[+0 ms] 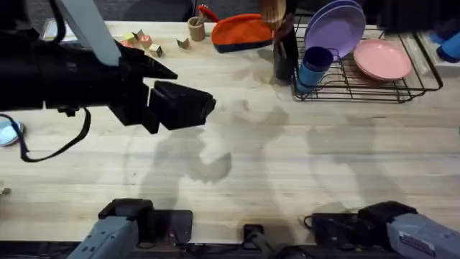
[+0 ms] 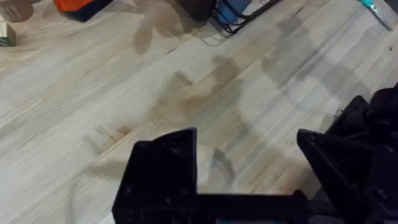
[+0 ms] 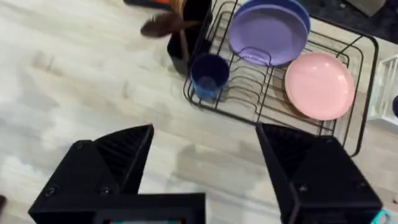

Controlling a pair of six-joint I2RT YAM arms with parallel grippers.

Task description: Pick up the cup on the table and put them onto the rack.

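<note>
Blue cup [image 1: 314,66] already racked upper right; both grippers [image 2: 249,168] [image 3: 205,165] wide, empty; purple cup next to locate.

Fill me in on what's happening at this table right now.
Neither arm is holding anything. The left gripper hangs open above bare table, and the right gripper is open too, looking down at the rack. A blue cup already sits at the rack's near left corner, next to a purple plate and a pink plate.
</note>
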